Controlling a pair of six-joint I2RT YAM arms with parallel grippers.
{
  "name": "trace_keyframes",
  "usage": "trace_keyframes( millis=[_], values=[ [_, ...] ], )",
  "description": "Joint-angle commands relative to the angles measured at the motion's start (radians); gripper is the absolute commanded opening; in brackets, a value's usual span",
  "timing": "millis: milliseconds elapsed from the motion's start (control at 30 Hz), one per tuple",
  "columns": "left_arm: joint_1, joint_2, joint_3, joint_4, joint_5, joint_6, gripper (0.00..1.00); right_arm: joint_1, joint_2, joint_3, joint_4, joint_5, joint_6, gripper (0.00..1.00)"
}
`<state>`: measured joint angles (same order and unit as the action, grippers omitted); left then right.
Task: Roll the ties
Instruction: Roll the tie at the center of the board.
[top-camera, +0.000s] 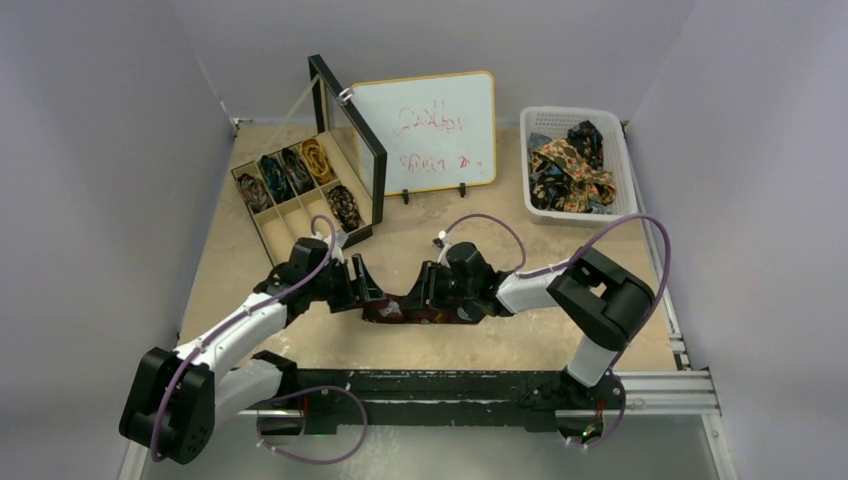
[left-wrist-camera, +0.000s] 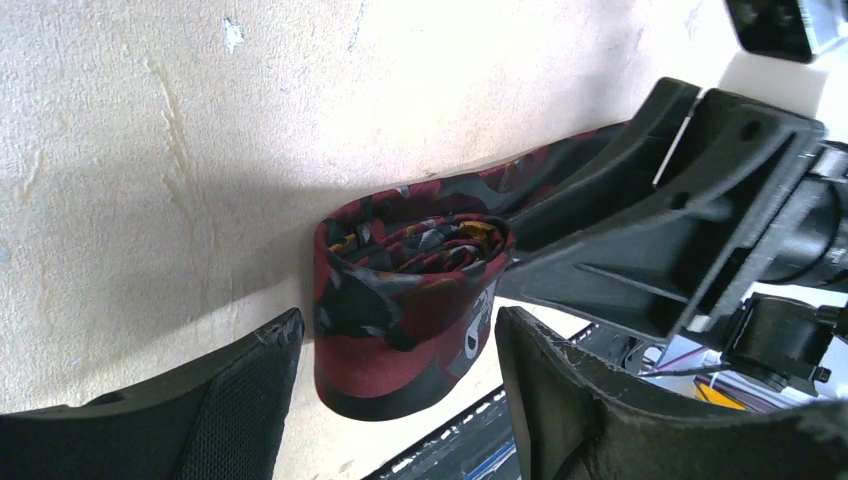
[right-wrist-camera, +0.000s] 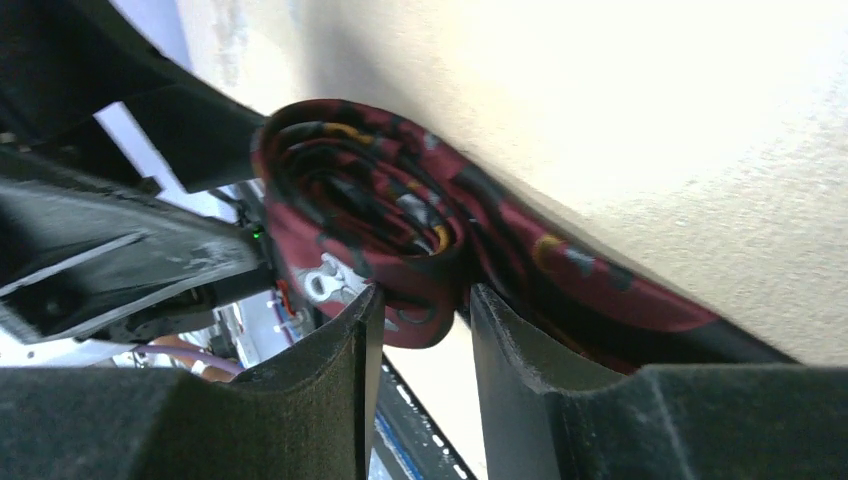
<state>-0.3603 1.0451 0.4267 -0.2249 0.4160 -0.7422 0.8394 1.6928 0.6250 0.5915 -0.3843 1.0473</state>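
A dark maroon patterned tie (top-camera: 405, 312) lies mid-table between both grippers, one end wound into a coil (left-wrist-camera: 400, 280), the tail running off under the right arm (right-wrist-camera: 600, 280). My left gripper (top-camera: 378, 296) straddles the coil with a gap on each side; it is open (left-wrist-camera: 398, 322). In the left wrist view the right gripper's black frame (left-wrist-camera: 660, 210) sits just behind the coil. My right gripper (top-camera: 428, 298) has its two fingertips at the coil's lower edge (right-wrist-camera: 425, 296), still partly open and closing. More ties fill the basket (top-camera: 570, 165), and rolled ones sit in the box (top-camera: 295, 170).
A compartmented box (top-camera: 262, 232) with its black lid (top-camera: 350, 140) raised stands at the back left. A small whiteboard (top-camera: 425, 130) stands behind the grippers, a white basket (top-camera: 575, 112) at the back right. A black rail (top-camera: 480, 385) runs along the near edge.
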Motion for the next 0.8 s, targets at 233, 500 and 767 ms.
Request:
trace_keyframes(
  millis=[233, 500, 767],
  values=[
    [0.015, -0.005, -0.001, 0.045, -0.003, 0.033, 0.69, -0.009, 0.047, 0.043, -0.019, -0.010, -0.033, 0.31],
    [0.023, 0.016, -0.013, 0.083, 0.018, 0.046, 0.69, -0.016, 0.003, 0.056, -0.053, -0.012, -0.046, 0.36],
    [0.026, 0.024, -0.020, 0.083, 0.027, 0.051, 0.68, -0.033, 0.051, 0.075, -0.035, -0.040, -0.052, 0.35]
  ],
)
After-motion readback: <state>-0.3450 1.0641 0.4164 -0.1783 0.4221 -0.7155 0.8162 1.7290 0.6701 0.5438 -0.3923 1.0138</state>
